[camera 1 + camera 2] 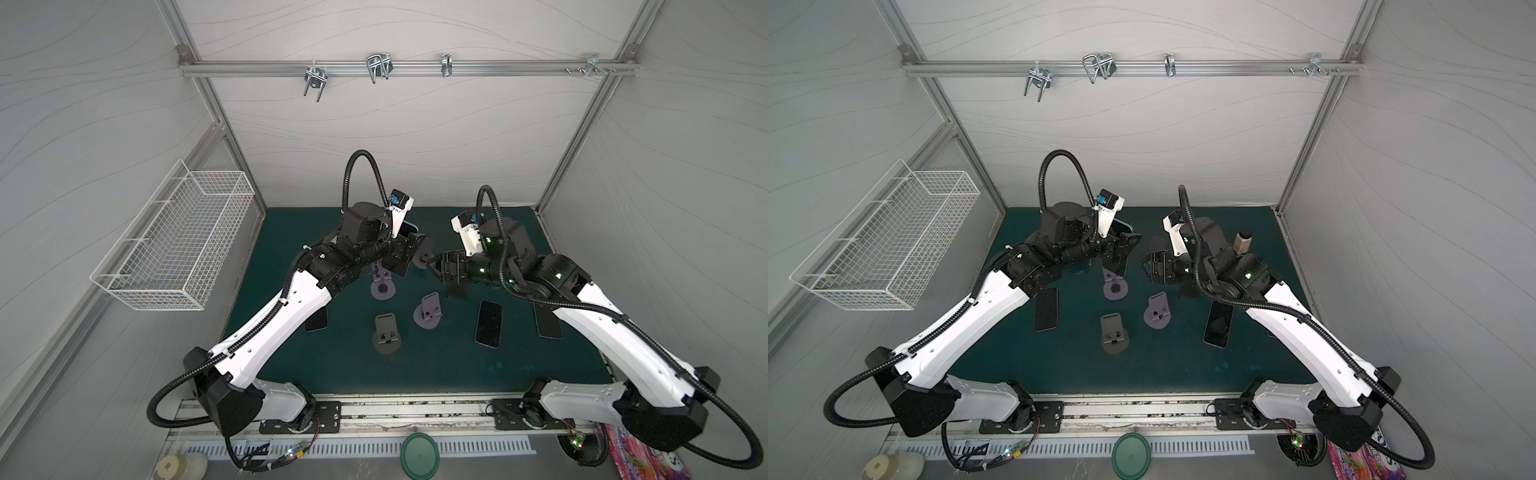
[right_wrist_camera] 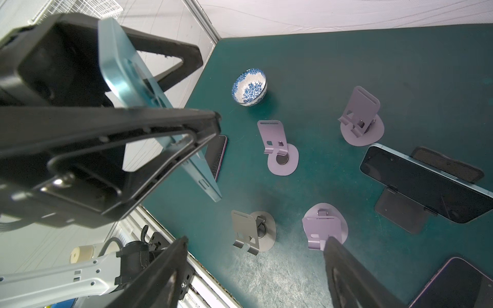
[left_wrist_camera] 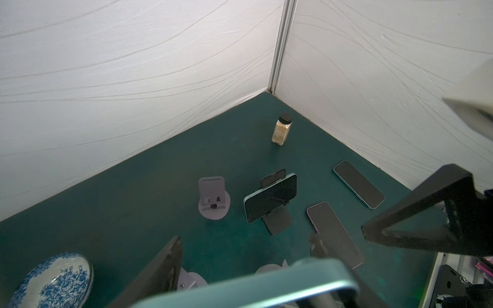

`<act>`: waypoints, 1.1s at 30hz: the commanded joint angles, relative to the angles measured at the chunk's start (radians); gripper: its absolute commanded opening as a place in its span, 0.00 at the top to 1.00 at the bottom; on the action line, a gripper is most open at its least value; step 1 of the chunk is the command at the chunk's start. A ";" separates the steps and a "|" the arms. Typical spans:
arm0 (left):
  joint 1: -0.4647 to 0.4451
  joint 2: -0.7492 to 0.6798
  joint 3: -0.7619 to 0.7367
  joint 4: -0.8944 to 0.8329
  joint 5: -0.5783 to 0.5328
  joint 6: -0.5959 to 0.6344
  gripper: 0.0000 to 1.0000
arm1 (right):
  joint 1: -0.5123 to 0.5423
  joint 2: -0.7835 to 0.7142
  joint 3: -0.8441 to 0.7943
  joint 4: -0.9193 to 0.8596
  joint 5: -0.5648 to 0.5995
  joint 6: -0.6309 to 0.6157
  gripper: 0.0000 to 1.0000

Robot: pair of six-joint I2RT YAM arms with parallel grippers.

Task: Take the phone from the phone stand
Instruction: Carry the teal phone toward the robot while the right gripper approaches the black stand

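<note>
My left gripper (image 1: 409, 245) (image 1: 1121, 249) (image 3: 245, 248) is shut on a teal phone (image 2: 125, 80) (image 3: 253, 288) and holds it in the air, clear of the mat. Only a sliver of that phone (image 1: 409, 227) shows in a top view. Its black fingers (image 2: 133, 128) clamp the phone's side edges. A second teal phone (image 3: 270, 198) (image 2: 426, 184) leans sideways on a dark phone stand (image 3: 277, 221) (image 2: 400, 213). My right gripper (image 1: 430, 266) (image 1: 1148, 266) (image 2: 256, 240) hangs open over the mat with nothing between its fingers, just right of the left one.
Empty stands, lilac (image 1: 430, 311) (image 1: 381, 286) and grey (image 1: 386, 328), stand mid-mat. Phones lie flat (image 1: 489, 323) (image 1: 318, 320) (image 1: 547, 324). A blue-patterned bowl (image 2: 249, 86) and a spice bottle (image 3: 282, 129) sit near the back. A wire basket (image 1: 174, 245) hangs on the left wall.
</note>
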 commanded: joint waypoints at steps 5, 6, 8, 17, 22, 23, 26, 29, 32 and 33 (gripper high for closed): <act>-0.003 -0.043 -0.005 0.023 -0.026 0.005 0.49 | 0.016 0.026 0.010 0.023 0.012 0.009 0.19; -0.004 -0.045 -0.008 0.021 -0.031 0.005 0.49 | 0.015 0.030 0.011 0.027 0.011 0.009 0.19; -0.004 -0.047 -0.010 0.015 -0.039 0.004 0.49 | 0.016 0.036 0.011 0.031 0.006 0.006 0.19; -0.004 -0.066 -0.016 -0.025 -0.059 0.001 0.49 | 0.017 0.043 0.004 0.052 -0.007 0.002 0.19; -0.004 -0.088 -0.025 -0.051 -0.065 -0.003 0.49 | 0.021 0.047 -0.001 0.060 -0.021 0.003 0.19; -0.004 -0.093 -0.028 -0.057 -0.065 -0.003 0.49 | 0.024 0.049 -0.001 0.060 -0.020 0.003 0.19; -0.004 -0.113 -0.040 -0.073 -0.077 -0.004 0.49 | 0.033 0.052 -0.001 0.067 -0.019 0.004 0.19; -0.003 -0.131 -0.047 -0.088 -0.091 -0.002 0.49 | 0.045 0.058 -0.002 0.075 -0.018 0.006 0.19; -0.004 -0.145 -0.049 -0.104 -0.101 0.000 0.49 | 0.058 0.071 0.001 0.083 -0.018 0.009 0.19; -0.003 -0.150 -0.051 -0.111 -0.104 -0.002 0.49 | 0.061 0.076 0.004 0.085 -0.019 0.010 0.19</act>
